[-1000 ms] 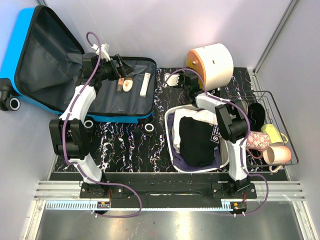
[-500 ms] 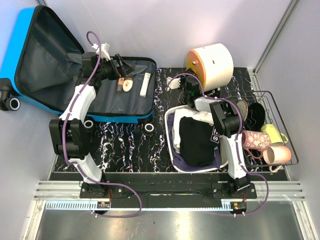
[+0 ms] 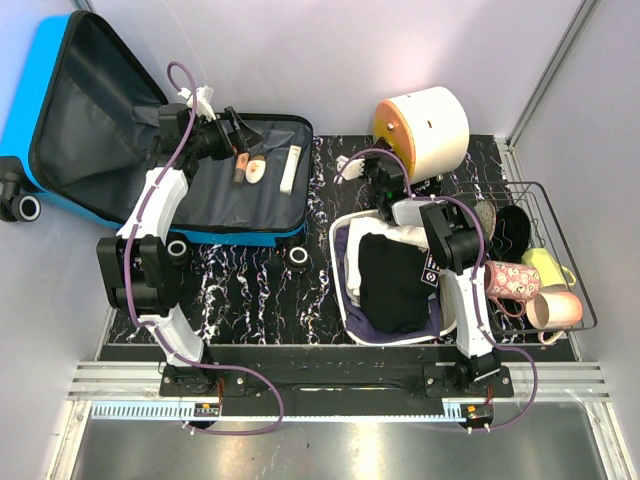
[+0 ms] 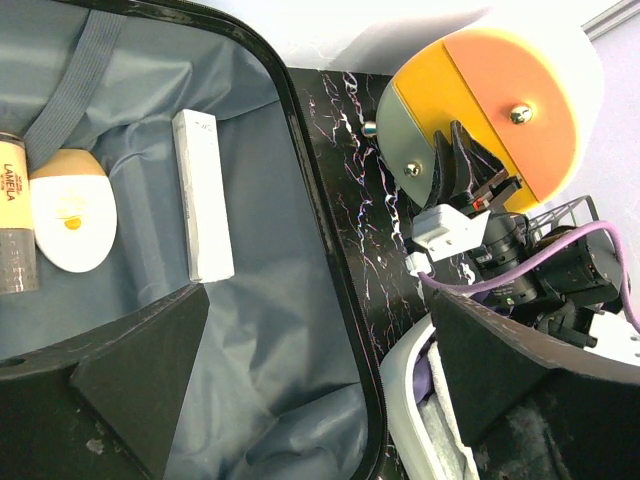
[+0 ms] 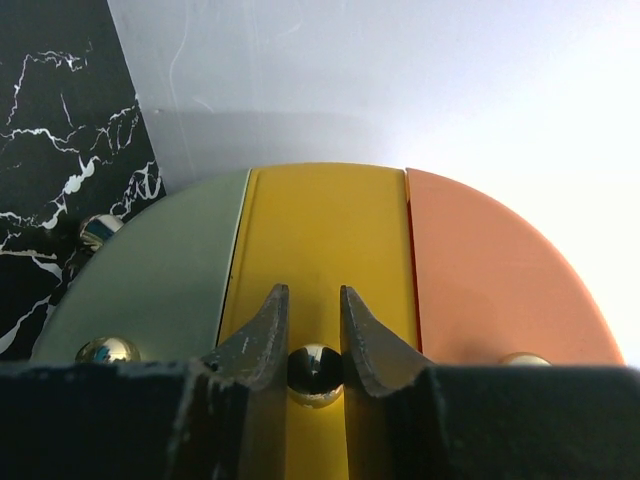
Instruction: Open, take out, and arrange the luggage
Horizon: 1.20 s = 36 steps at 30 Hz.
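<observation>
The blue luggage (image 3: 40,70) lies open at the back left, its lid leaning on the wall and its grey-lined base (image 3: 255,205) flat on the table. In the base lie a white box (image 4: 203,195), an oval white and tan case (image 4: 72,210) and a tube (image 4: 12,225). My left gripper (image 3: 240,137) hovers open and empty over the base's far edge; in the left wrist view (image 4: 320,400) its jaws stand wide apart. My right gripper (image 5: 308,292) is shut on a metal knob (image 5: 315,372) on the yellow middle front of a round cabinet (image 3: 430,125).
A white basin (image 3: 343,290) with dark and light clothes stands to the left of the right arm. A wire basket (image 3: 560,215) with mugs and a black bowl is at the right edge. The table is black marble-patterned, with walls behind and at the sides.
My right gripper has moved right and up to the round cabinet's face and closed round the knob. My left gripper has shifted slightly over the suitcase base.
</observation>
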Tool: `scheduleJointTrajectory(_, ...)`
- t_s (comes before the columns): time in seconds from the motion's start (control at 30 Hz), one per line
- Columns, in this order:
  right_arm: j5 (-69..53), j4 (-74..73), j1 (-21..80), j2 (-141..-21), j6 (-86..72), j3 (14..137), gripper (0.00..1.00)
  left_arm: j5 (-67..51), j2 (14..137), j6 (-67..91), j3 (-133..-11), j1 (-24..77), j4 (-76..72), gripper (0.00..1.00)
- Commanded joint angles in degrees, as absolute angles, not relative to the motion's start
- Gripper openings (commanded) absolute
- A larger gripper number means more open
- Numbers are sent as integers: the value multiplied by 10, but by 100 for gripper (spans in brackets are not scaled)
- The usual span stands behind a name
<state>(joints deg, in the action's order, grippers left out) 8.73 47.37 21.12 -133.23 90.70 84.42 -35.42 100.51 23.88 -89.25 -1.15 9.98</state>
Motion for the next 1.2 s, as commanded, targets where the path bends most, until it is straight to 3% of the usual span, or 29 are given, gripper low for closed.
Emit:
scheduleJointTrajectory(0.0, 60, 566, 197, -1319, 900, 798, 9, -364, 1005, 230, -915, -12, 83, 99)
scheduleJointTrajectory(0.3, 14, 622, 207, -1324, 904, 777, 3, -361, 1009, 244, -909, -13, 78, 99)
scheduleJointTrajectory(0.87, 2, 561, 272, -1318, 846, 795, 3, -352, 998, 247, -899, -13, 72, 99)
scheduleJointTrajectory(0.9, 2, 560, 275, -1317, 841, 792, 4, -352, 999, 249, -898, -12, 69, 99)
scheduleJointTrajectory(0.97, 19, 546, 282, -1306, 819, 798, 26, -356, 998, 251, -897, -13, 67, 99)
scheduleJointTrajectory(1.13, 31, 466, 268, -1246, 784, 790, 38, -358, 1002, 250, -901, -11, 67, 99)
scheduleJointTrajectory(1.17, 29, 471, 262, -1232, 787, 772, 45, -358, 1002, 250, -902, -11, 66, 99)
